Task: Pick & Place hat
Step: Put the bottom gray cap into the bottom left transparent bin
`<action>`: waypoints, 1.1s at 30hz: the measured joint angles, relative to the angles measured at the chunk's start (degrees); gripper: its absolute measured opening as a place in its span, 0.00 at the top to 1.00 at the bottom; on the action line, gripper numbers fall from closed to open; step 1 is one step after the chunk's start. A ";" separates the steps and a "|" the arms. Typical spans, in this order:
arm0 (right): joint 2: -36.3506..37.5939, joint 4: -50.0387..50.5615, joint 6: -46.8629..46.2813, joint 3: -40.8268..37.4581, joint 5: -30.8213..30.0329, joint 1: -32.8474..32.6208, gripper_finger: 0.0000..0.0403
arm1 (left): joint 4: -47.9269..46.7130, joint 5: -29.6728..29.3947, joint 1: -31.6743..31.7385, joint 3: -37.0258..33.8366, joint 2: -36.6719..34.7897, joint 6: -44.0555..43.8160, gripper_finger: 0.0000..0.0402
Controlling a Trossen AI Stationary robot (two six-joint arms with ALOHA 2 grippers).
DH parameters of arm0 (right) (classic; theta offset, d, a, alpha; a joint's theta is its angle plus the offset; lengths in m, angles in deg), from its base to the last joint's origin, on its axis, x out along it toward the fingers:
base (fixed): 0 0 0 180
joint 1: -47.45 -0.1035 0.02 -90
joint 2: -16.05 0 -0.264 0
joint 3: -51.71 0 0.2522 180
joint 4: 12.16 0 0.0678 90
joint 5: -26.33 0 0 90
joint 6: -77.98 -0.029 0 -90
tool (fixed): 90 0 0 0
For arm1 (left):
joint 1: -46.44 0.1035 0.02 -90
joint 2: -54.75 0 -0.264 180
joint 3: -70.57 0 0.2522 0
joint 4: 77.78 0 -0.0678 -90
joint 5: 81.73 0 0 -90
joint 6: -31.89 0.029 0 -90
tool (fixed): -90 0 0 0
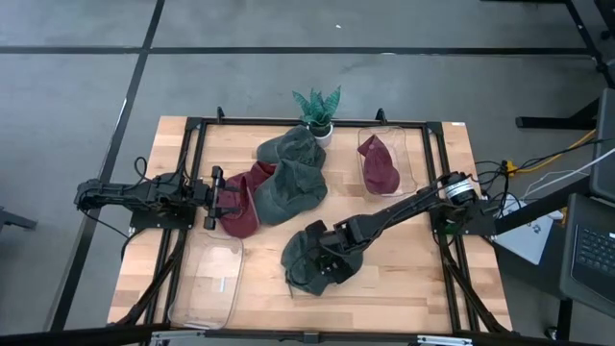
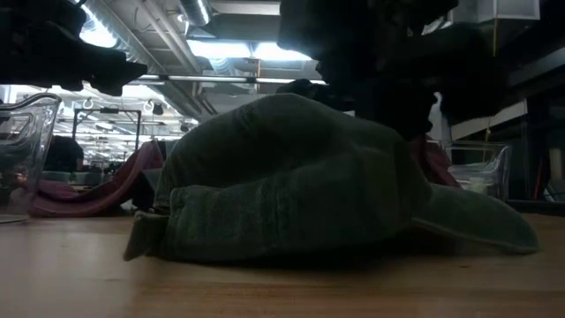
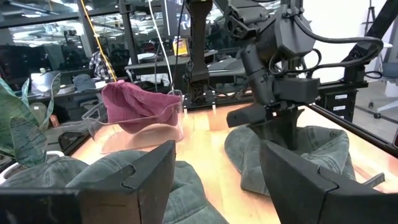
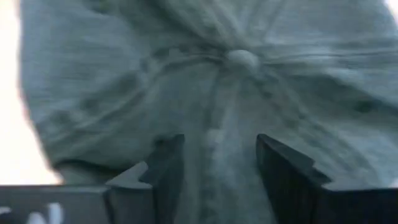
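Plant (image 1: 317, 108) behind piled caps (image 1: 288, 178)

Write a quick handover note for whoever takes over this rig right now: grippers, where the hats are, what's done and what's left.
Right gripper: jaws apart, pressed over the crown of the green hat at the table's front centre; no grip visible.
Left gripper: open, empty, beside the maroon hat in the centre pile.
Done: one maroon hat lies in the far right bin.
Left: front left bin holds no hat; two green hats and the maroon one remain piled.
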 joint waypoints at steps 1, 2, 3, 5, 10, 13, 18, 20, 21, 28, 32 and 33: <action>0.00 0.14 0.02 0.00 -0.65 0.13 0.47 | 0.05 0.00 0.02 0.00 0.00 0.00 0.43; -0.02 0.27 0.00 0.00 -0.86 0.30 0.44 | 0.09 0.00 0.00 0.00 0.00 0.00 0.43; -0.02 0.42 0.00 0.00 -0.86 0.42 0.42 | 0.05 0.00 -0.01 0.00 0.00 0.00 0.43; -0.25 0.63 0.00 0.00 -0.60 0.58 0.37 | 0.08 0.00 0.01 0.00 0.00 0.00 0.43; -2.32 1.34 0.00 0.00 -0.43 0.69 0.35 | 0.07 0.00 0.01 0.00 0.00 0.00 0.43; -3.22 0.71 0.00 0.00 -0.46 0.69 0.39 | 0.07 0.00 0.02 0.00 0.00 0.00 0.43; -3.65 -0.31 0.00 0.00 -0.53 0.69 0.57 | 0.09 0.00 0.02 0.00 0.00 0.00 0.43; -3.65 -0.33 0.00 0.00 -0.57 0.69 0.67 | 0.07 0.00 0.01 0.00 0.00 0.00 0.43; -3.65 -0.38 0.00 0.00 -0.57 0.69 0.72 | 0.09 0.00 0.02 0.00 0.00 0.00 0.43; -3.65 -0.64 -2.13 0.00 -0.59 0.69 0.97 | 0.08 0.00 0.02 0.00 0.00 0.00 0.43; -3.34 -0.48 -4.77 0.00 -0.41 0.72 0.95 | 0.08 0.00 0.01 0.00 0.00 0.00 0.43; -3.09 -0.14 -5.49 -0.01 -0.09 0.72 0.97 | 0.09 0.00 0.01 0.00 0.00 0.00 0.43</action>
